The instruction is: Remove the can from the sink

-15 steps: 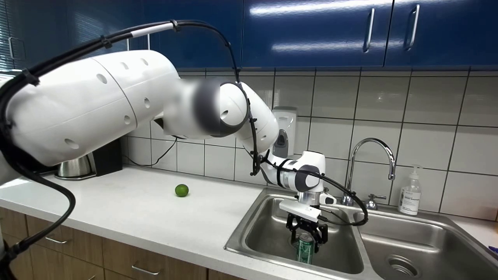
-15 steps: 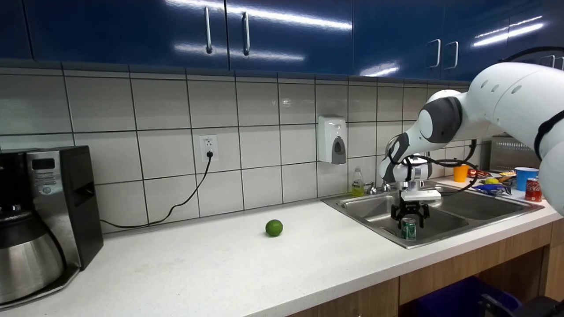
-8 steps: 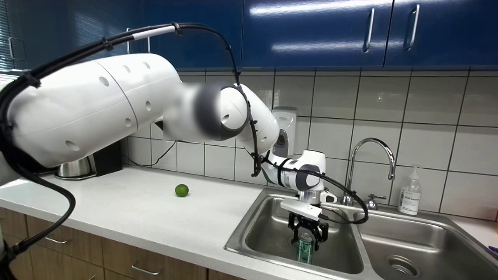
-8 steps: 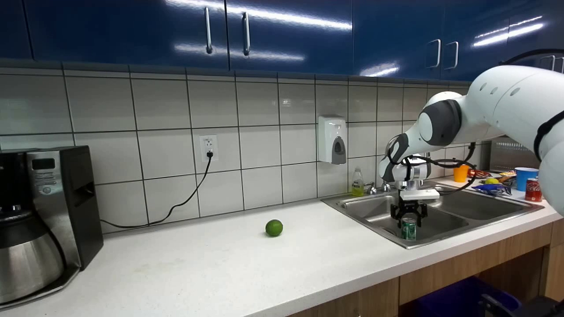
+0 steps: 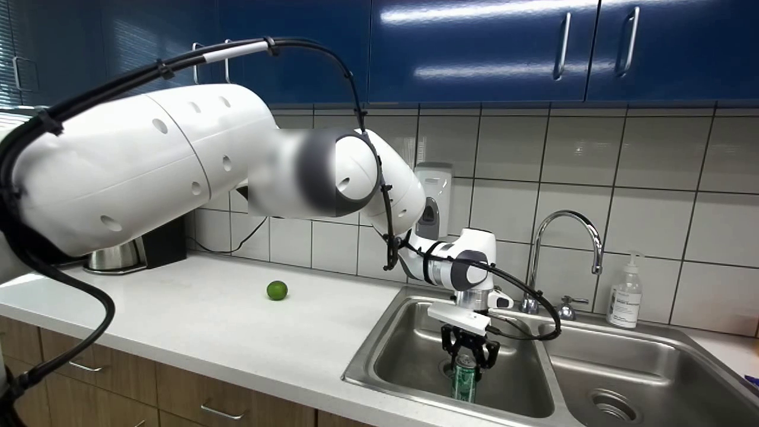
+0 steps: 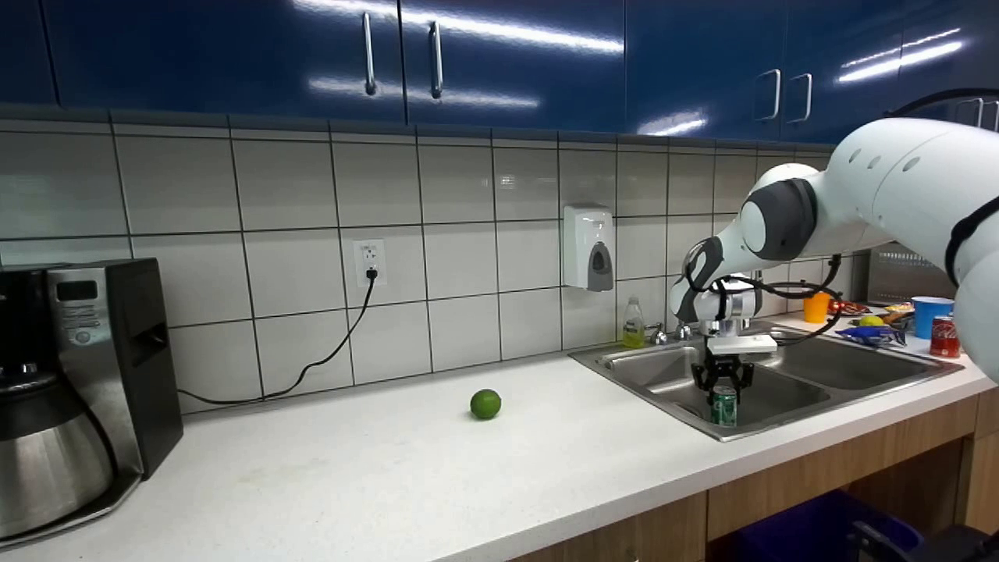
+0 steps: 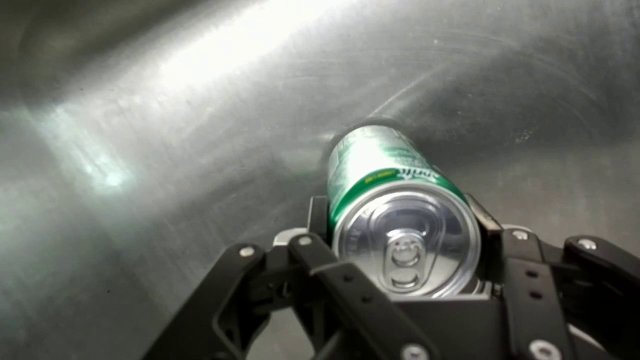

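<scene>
My gripper [image 7: 402, 220] clamps the can [image 5: 464, 381] in the sink [image 5: 415, 350], faucet [image 5: 532, 267] behind, lime [image 5: 277, 290] well apart on the tabletop [image 5: 237, 332]; sink cropped in an exterior view.

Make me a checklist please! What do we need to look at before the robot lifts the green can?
1. The can stands upright: ok, it is in the sink with its silvery top up.
2. The fingers are at both sides of it: ok, one each side in the wrist view.
3. The gripper squeezes firmly enough: cannot tell, pressing force does not show.
4. The faucet is out of the way: probably ok, it does not seem to hang over the can.
5. The lime is outside the sink: ok, it sits on the counter.
</scene>
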Robot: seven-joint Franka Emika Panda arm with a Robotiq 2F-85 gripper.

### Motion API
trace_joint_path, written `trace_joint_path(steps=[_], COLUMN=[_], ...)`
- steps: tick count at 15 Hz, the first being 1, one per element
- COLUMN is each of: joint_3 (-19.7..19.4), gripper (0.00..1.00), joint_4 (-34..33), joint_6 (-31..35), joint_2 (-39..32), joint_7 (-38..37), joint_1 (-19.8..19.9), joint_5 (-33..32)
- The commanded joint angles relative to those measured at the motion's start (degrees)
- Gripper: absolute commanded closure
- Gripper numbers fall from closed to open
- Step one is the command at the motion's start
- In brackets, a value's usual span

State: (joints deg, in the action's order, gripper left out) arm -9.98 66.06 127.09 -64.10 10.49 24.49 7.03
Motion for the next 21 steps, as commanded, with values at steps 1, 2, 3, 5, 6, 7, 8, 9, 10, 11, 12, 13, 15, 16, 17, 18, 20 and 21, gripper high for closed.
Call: trace_joint_path(steps=[1, 2, 3, 5, 6, 7, 8, 9, 10, 11, 12, 13, 15, 16, 17, 18, 20, 21], joint_3=[0.32, 0.37, 0.39, 0.48, 0.4, 0.33, 0.22, 0.2, 0.16, 0.09, 0.1, 0.07, 0.17, 0.16, 0.17, 0.28, 0.39, 0.35], gripper=[0.62, 0.62, 0.62, 0.62, 0.62, 0.62, 0.62, 0.62, 0.62, 0.62, 0.62, 0.62, 0.62, 0.62, 0.62, 0.62, 0.62, 0.62], joint_4=[-0.21, 0.47, 0.97, 1.59, 1.96, 2.23, 2.78, 3.33, 3.86, 4.5, 5.26, 6.02, 8.51, 10.07, 11.56, 13.34, 17.04, 18.9], joint_6=[-2.13, -2.43, -2.36, -2.65, -2.54, -2.43, -2.25, -2.07, -2.01, -1.83, -1.67, -1.53, -1.14, -1.05, -1.09, -1.02, -0.92, -0.87], joint_2=[1.3, 2.12, 2.64, 3.58, 4.19, 4.74, 5.67, 6.61, 7.58, 8.65, 9.77, 10.9, 13.71, 15.28, 16.76, 18.29, 21.42, 22.89], joint_7=[-0.06, -0.06, 0.02, 0.09, 0.0, 0.0, 0.08, 0.14, 0.18, 0.19, 0.25, 0.31, 0.6, 0.7, 0.83, 0.98, 1.24, 1.21], joint_1=[0.11, -0.02, -0.16, -0.4, -0.68, -0.92, -1.22, -1.44, -1.67, -1.92, -2.18, -2.41, -2.74, -2.92, -3.06, -3.14, -3.26, -3.38], joint_5=[0.39, 0.47, 0.47, 0.57, 0.5, 0.4, 0.24, 0.21, 0.18, 0.13, 0.11, 0.08, 0.22, 0.24, 0.25, 0.37, 0.51, 0.48])
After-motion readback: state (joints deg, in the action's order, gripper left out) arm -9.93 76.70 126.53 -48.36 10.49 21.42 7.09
